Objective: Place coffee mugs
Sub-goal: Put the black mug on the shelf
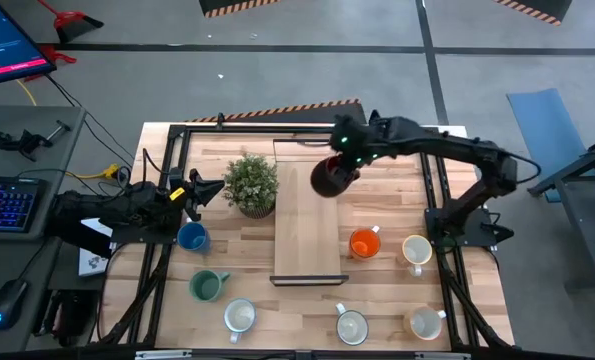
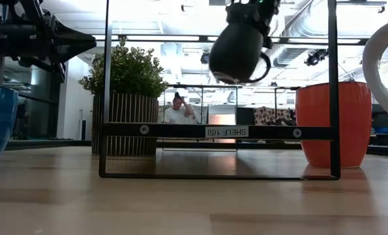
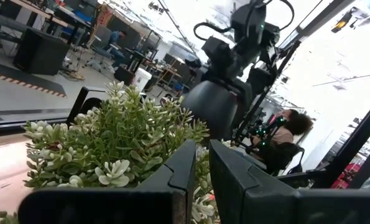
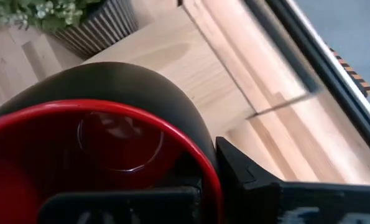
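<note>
While the right gripper pinches the dark red mug, the shelf label reads "SHELF 1(5)" (left gripper nearly closed).

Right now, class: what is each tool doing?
Left tool: nearly closed, holding nothing, by the potted plant.
Right tool: shut on the dark red mug, held up over the wooden shelf.
</note>
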`<state>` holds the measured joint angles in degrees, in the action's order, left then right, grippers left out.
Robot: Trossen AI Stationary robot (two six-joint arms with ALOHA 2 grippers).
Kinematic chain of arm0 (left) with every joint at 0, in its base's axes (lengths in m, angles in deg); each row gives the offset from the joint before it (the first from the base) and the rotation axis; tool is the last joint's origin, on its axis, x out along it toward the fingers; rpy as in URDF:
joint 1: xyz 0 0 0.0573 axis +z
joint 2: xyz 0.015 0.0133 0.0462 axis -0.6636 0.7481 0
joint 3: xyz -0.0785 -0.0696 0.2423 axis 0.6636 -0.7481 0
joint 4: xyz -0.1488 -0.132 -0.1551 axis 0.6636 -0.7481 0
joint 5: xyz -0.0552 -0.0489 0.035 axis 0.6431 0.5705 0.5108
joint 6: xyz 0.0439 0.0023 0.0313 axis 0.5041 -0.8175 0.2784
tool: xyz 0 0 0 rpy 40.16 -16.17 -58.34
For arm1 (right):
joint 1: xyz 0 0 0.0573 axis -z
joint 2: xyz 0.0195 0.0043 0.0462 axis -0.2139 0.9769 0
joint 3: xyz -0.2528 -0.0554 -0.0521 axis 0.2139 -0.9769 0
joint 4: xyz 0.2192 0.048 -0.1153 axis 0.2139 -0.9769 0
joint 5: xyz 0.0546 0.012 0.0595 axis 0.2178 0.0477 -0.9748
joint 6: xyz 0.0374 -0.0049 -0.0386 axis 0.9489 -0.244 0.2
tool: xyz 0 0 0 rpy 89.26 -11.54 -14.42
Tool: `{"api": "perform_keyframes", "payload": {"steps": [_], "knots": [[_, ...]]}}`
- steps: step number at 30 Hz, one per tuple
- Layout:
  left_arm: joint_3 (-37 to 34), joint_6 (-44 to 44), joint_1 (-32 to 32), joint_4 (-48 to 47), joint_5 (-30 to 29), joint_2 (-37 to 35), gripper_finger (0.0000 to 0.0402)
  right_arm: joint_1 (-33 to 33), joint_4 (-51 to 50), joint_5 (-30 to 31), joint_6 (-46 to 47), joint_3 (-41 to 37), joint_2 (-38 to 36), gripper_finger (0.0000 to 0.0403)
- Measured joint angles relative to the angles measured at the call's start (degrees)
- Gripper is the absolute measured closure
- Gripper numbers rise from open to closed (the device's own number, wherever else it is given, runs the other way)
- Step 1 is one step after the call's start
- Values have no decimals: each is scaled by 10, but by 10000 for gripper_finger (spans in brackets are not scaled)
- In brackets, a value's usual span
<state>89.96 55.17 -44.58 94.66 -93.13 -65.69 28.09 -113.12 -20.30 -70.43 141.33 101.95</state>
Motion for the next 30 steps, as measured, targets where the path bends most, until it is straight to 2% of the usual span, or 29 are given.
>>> {"api": "perform_keyframes", "payload": {"steps": [12,18,24,30], "knots": [[0,-1,0,0,0,0,367,-23,-21,34,1,76,157,403],[0,-1,0,0,0,0,367,-20,-39,77,28,74,170,403],[0,-1,0,0,0,0,367,-7,-51,83,63,73,175,403],[0,0,0,0,0,0,367,-6,-57,86,53,72,184,403]]}}
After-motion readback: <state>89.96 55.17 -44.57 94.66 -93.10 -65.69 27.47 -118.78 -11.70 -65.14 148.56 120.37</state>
